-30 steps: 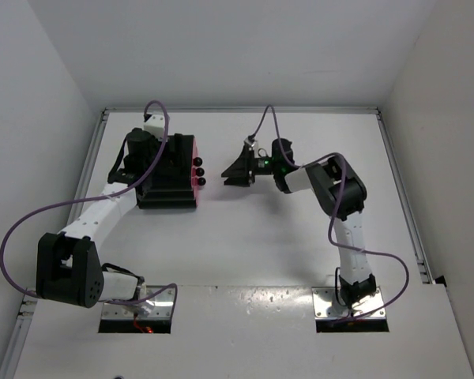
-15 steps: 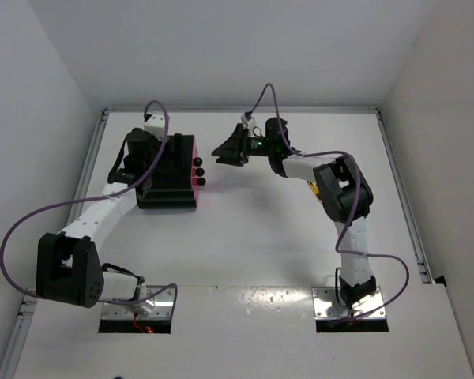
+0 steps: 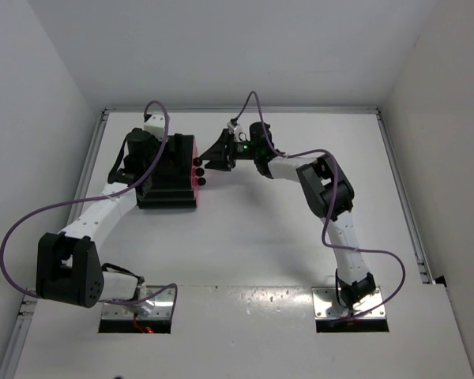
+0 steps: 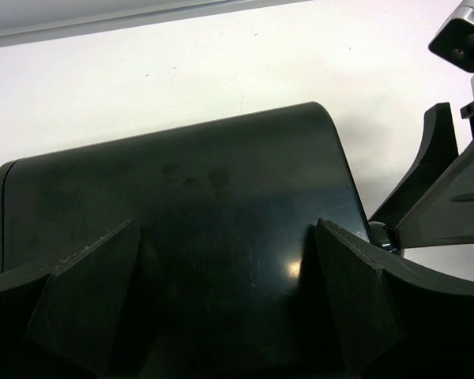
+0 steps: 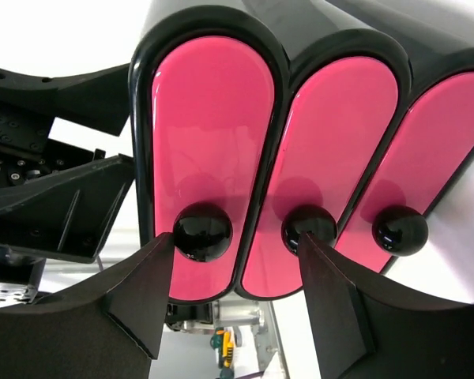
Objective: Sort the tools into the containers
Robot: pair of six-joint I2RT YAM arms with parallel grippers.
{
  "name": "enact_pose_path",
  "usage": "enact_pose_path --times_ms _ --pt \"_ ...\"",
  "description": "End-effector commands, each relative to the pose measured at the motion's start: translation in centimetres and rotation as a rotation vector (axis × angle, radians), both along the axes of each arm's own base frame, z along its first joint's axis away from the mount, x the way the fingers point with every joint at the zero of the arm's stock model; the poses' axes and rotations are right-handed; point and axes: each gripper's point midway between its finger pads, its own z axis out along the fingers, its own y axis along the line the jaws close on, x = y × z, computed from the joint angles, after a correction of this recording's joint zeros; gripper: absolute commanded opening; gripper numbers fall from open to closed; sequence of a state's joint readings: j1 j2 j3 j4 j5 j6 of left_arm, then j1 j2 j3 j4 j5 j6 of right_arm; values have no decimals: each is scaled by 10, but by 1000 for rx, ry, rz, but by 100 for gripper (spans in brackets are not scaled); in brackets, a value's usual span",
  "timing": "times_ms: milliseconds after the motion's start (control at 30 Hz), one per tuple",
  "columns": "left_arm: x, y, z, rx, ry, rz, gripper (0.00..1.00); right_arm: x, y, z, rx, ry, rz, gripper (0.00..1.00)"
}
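A: Cabinet [image 3: 170, 193]?
B: Squat and black, on the table [image 3: 284, 237], toward the far left, under the left arm [image 3: 103, 209]. Pink front turned toward the right arm [image 3: 324, 189].
A: Drawers?
B: Three, side by side in the right wrist view: first drawer [image 5: 209, 126], middle drawer [image 5: 336, 150], last drawer [image 5: 438, 150]. Glossy pink, all pushed in flush with the black frame. One round black knob low on each.
A: Right jaws?
B: Open, nothing gripped. Close to the front, right fingers [image 5: 138, 296] reaching up from below in that view. First knob [image 5: 201, 230] between the tips, right at the left one, clear of the other. Middle knob [image 5: 308, 227] right at the tip of the farther finger; touching or not, cannot tell. Last knob [image 5: 400, 230] outside the gap.
A: Left jaws?
B: Spread as wide as can be, gripping nothing. Left fingers [image 4: 87, 292] over the cabinet's rounded top, one toward each side. Resting on it or just above: cannot tell.
A: From above?
B: Same story: right jaws just beside the knobs, left jaws over the cabinet's top.
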State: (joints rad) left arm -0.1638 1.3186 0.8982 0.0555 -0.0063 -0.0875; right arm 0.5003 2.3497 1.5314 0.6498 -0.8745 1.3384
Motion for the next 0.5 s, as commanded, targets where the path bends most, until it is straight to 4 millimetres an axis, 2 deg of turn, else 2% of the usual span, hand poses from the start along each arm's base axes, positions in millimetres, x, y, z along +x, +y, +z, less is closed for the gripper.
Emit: enact_pose_path --times_ms 0,200,467 --pt "-45 3 -87 47 316 -22 100 7 8 27 45 -69 0 63" --pt "-47 3 -91 49 325 -22 100 -1 19 30 67 -61 36 63" --pt "-47 3 -91 49 325 -22 100 -10 27 35 84 -76 63 52"
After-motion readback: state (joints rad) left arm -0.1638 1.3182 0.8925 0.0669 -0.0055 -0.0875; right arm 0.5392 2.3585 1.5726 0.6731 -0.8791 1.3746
